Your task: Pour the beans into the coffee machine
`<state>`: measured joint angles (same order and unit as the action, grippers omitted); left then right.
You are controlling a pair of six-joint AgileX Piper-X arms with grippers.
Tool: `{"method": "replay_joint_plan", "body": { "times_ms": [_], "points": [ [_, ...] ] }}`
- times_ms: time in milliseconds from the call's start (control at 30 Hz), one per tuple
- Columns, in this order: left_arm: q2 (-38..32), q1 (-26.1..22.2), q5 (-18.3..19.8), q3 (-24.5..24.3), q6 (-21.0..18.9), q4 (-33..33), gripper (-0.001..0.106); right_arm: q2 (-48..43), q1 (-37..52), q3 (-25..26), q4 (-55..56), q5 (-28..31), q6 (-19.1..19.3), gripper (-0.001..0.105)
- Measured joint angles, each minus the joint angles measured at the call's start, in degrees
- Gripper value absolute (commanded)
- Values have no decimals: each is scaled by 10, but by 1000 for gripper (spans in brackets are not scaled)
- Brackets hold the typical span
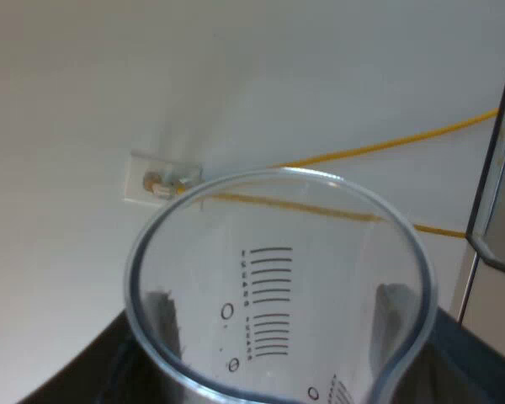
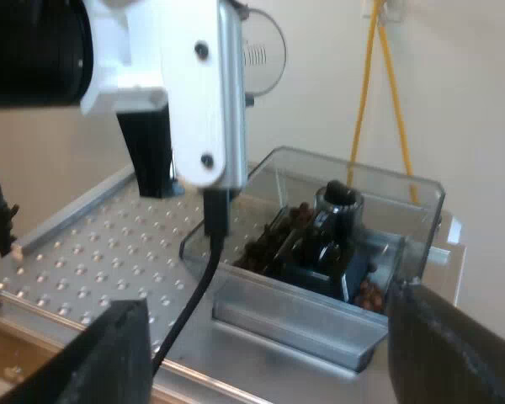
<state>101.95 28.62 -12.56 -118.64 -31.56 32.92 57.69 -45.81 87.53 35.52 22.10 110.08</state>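
The beans (image 2: pixel 273 244) lie in the bean hopper (image 2: pixel 404 210), just ahead of and below my right gripper (image 2: pixel 278 353), whose fingers hang wide apart with nothing between them. The measuring glass (image 1: pixel 278 295) looks empty and is clamped between the fingers of my left gripper (image 1: pixel 278 320), up over the espresso machine's studded top (image 2: pixel 93 252) near the hopper. The pour seems done, so take the glass away cleanly: hold the clamp firm, clear the hopper's wall, and move slowly.
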Motion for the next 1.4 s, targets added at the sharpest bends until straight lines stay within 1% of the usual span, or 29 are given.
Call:
{"method": "replay_joint_plan", "body": {
  "times_ms": [67, 167, 333, 400, 500, 533, 567, 800, 867, 1000, 1067, 1233, 1300, 1333, 1400],
  "points": [
    [0, 4, 7, 0, 13, 0, 34, 6, 6, 12, 0, 0, 0, 62],
    [0, 10, 7, 0, 33, 0, 34, 17, 14, 29, 0, 1, 2, 62],
    [4, 14, 8, 0, 51, -1, 34, 24, 14, 44, 6, 1, 11, 62],
    [9, 14, 8, 0, 64, -1, 34, 24, 14, 45, 9, 1, 14, 62],
    [14, 14, 8, 0, 110, -1, 34, 24, 14, 45, 14, 1, 17, 62],
    [14, 14, 8, 0, 115, -1, 34, 24, 14, 45, 15, 1, 17, 62],
    [14, 14, 8, 0, 130, -1, 34, 24, 14, 45, 16, 1, 17, 62],
    [14, 14, 8, 0, 159, -1, 34, 25, 14, 45, 19, 1, 17, 62],
    [14, 14, 8, 0, 183, -1, 34, 25, 14, 45, 19, 1, 17, 62],
    [14, 14, 8, 0, 210, -1, 34, 25, 14, 45, 19, 1, 17, 62],
    [14, 14, 10, 0, 234, -1, 34, 25, 14, 45, 19, 1, 17, 62],
    [14, 14, 52, 0, 289, -1, 34, 25, 14, 45, 19, 1, 17, 62],
    [14, 14, 57, 0, 309, -1, 34, 25, 14, 45, 19, 1, 17, 62],
    [14, 14, 58, 0, 326, -1, 34, 25, 14, 45, 20, 1, 17, 62],
    [14, 14, 58, 0, 342, -1, 34, 25, 14, 45, 21, 1, 17, 62]
  ]
}}
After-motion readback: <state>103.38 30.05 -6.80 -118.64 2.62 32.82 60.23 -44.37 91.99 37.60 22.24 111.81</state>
